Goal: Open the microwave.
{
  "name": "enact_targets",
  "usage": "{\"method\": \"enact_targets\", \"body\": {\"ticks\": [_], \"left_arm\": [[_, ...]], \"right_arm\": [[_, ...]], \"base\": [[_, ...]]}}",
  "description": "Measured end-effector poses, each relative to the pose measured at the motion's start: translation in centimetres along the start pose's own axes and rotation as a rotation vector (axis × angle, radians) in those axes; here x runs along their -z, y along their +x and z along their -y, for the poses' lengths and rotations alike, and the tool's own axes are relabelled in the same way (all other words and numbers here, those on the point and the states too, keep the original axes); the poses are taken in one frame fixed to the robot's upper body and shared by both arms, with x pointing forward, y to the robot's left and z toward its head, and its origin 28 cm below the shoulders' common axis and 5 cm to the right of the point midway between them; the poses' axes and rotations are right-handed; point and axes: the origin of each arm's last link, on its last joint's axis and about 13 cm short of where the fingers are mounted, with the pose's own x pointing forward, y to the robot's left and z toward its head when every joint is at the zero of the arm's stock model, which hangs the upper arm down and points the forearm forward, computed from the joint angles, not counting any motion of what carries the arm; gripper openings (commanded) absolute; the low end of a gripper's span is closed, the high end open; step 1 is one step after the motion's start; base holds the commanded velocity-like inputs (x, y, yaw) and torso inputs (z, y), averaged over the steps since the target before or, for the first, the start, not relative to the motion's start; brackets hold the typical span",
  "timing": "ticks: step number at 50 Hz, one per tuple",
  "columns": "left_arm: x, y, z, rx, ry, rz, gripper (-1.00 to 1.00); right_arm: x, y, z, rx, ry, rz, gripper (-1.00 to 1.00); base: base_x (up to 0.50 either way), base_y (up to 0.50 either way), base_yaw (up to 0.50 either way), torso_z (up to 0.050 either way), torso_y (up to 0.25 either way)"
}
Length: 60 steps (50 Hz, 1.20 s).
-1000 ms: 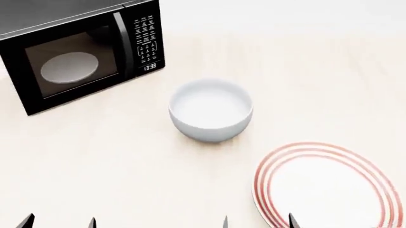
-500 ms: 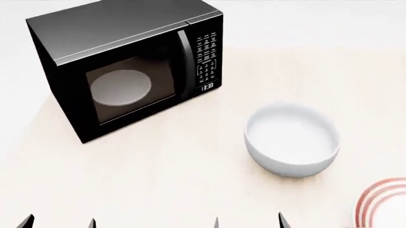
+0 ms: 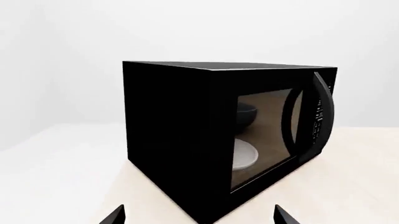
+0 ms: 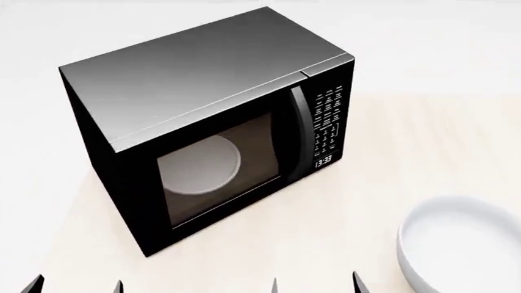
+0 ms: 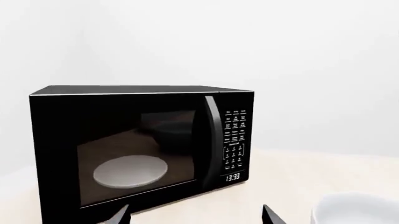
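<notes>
Bare simulated kitchen counter — microwave [image 4: 219, 134], white bowl [image 4: 464, 244], pale tabletop [image 4: 382, 183].

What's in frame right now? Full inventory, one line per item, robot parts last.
microwave: 1, black with grey top, far left of the table, door shut
handle: 1, black, vertical, between the door window and the keypad
keypad: 1, white lettering on black, right end of the front; display reads 13:33
turntable plate: 1, white, round, inside behind the door glass
bowl: 1, white, near right of the table, cut by the frame edge
table: 1, pale wood-tone, under everything
left tool: 1, black, only fingertips at the bottom edge, spread apart
right tool: 1, black, only fingertips at the bottom edge, spread apart
</notes>
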Motion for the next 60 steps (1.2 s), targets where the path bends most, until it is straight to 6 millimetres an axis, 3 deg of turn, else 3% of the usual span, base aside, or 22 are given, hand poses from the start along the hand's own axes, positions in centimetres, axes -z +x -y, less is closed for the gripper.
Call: {"method": "enact_targets", "body": {"ticks": [21,33,60], "left_arm": [[-0.06,-0.09,0.05,0.004,-0.001,0.002,1.00],[-0.14,-0.10,0.09,0.003,0.000,0.003,1.00],[0.02,0.04,0.27,0.016,0.010,0.001,1.00]], "right_arm": [[0.09,0.11,-0.03,-0.005,0.004,0.000,1.00],[-0.14,-0.01,-0.15,-0.012,0.011,-0.006,1.00],[-0.44,-0.19,-0.12,-0.023,0.018,-0.004,1.00]], "base": [[0.50,0.16,0.00,0.000,0.000],[0.00,0.00,0.00,0.000,0.000],[0.00,0.00,0.00,0.003,-0.137]]}}
